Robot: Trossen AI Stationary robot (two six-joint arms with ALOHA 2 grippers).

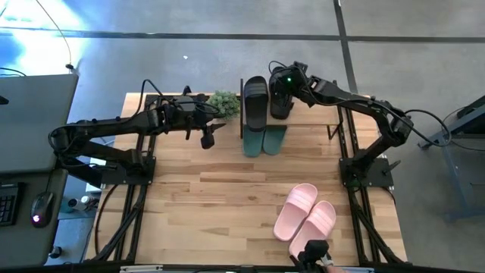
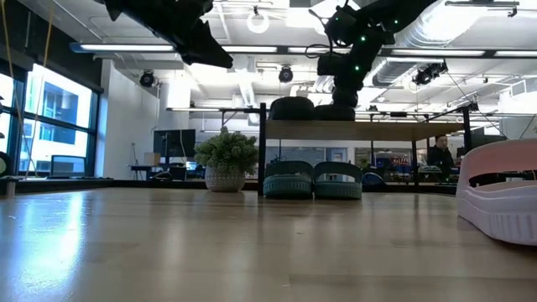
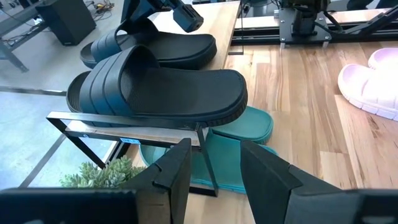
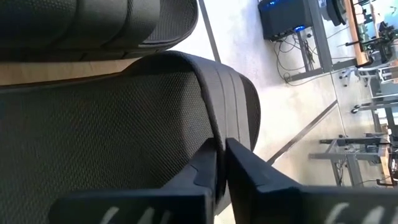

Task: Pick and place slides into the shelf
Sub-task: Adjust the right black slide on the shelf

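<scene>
Right gripper (image 4: 221,163) on black slide's (image 4: 112,118) strap edge

No lettering, label, brand mark or number is showing legibly anywhere in these views: the black slides (image 3: 155,87) lying on the shelf (image 3: 124,127) just ahead of the left gripper (image 3: 214,168) are carrying only moulded ribs and texture, and the distant screens and room fixtures are giving nothing readable.
</scene>
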